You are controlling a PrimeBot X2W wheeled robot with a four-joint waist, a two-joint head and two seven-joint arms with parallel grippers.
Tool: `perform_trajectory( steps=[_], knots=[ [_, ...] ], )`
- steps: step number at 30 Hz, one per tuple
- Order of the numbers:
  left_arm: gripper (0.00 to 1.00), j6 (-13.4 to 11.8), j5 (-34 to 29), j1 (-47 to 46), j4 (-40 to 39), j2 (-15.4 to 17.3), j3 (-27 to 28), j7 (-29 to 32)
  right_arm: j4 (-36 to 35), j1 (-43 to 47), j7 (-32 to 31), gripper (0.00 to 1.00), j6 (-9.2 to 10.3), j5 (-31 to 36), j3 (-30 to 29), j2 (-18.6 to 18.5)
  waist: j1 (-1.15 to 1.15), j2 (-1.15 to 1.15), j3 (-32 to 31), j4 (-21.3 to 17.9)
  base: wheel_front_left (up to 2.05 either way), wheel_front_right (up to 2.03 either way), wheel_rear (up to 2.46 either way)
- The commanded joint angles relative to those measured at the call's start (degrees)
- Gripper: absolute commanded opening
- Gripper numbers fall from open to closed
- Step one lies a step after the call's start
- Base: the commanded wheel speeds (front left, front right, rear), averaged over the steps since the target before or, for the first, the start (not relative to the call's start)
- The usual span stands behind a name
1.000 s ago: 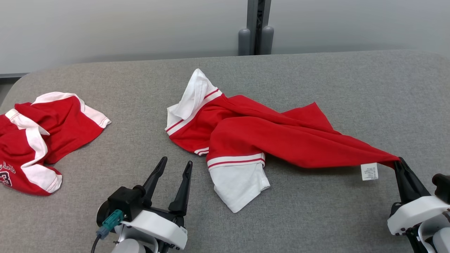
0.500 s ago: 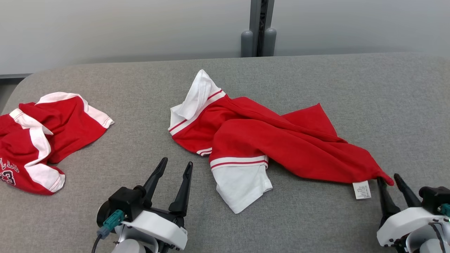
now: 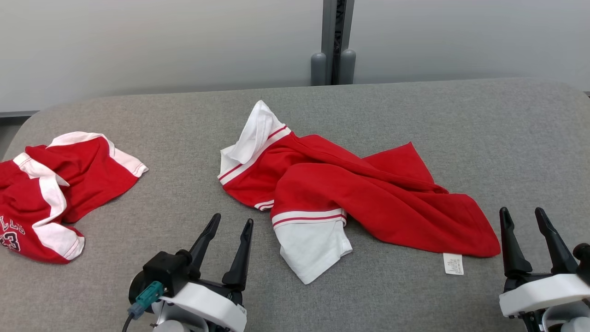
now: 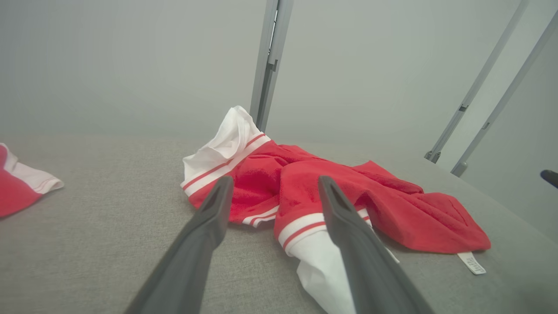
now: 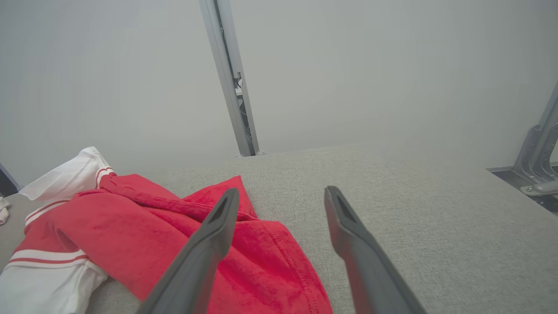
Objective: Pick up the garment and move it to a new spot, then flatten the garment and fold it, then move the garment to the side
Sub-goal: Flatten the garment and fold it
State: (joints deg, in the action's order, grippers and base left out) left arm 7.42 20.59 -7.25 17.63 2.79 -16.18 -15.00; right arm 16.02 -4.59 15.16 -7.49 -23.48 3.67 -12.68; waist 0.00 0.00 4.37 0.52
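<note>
1. Right gripper (image 3: 521, 211) stands with its fingers apart and nothing between them, just beside the near right corner of the garment (image 3: 368, 193). My left gripper (image 3: 233, 218) is likewise spread and empty, near the white sleeve (image 3: 311, 242).
2. On the table (image 3: 415, 106) I see bare grey cloth beyond and to the right of the shirt. I judge there is room to spread it where it lies.
3. The garment lies bunched mid-table, its red body twisted over itself. I take flattening to be the step in hand. I'd pinch that right corner and draw it outward, keeping low so the cloth slides rather than lifts.
4. A second garment (image 3: 83, 170) sits at the far left, well apart. I'd keep the left arm's sweep away from it.
5. The white sleeve is the natural hold for my left gripper. I'd take the top layer only.
6. A care label (image 3: 453, 263) pokes out at the hem. I'd grip the cloth beside it, never the tag alone.
</note>
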Motion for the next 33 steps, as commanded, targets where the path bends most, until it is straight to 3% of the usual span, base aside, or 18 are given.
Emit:
perform_trajectory(
  steps=[1,10,23,33],
  knots=[
    [1.0,0.1,0.3,0.5,0.2,0.2,-0.4,-0.2,-1.6,0.6,0.0,1.0,-0.03,1.0,-0.9,0.6,0.0,0.0,-0.1,-0.4,0.0,0.0,0.0],
    [1.0,0.1,1.7,0.7,1.4,0.2,-3.2,-0.2,-5.5,1.7,0.0,1.0,-0.03,3.0,-2.6,3.3,0.0,0.0,-0.5,-1.3,0.0,0.0,0.0],
    [1.0,0.1,4.1,0.2,6.0,0.2,-6.0,-0.2,-6.7,2.4,0.0,1.0,-0.03,3.4,-2.6,3.3,0.0,0.0,-1.5,-2.0,0.0,0.0,0.0],
    [1.0,0.1,13.6,-4.7,15.7,0.2,-14.4,0.1,-8.1,1.0,0.0,1.0,-0.03,3.3,-1.5,3.3,0.0,0.0,0.1,-4.5,0.0,0.0,0.0]
  ],
)
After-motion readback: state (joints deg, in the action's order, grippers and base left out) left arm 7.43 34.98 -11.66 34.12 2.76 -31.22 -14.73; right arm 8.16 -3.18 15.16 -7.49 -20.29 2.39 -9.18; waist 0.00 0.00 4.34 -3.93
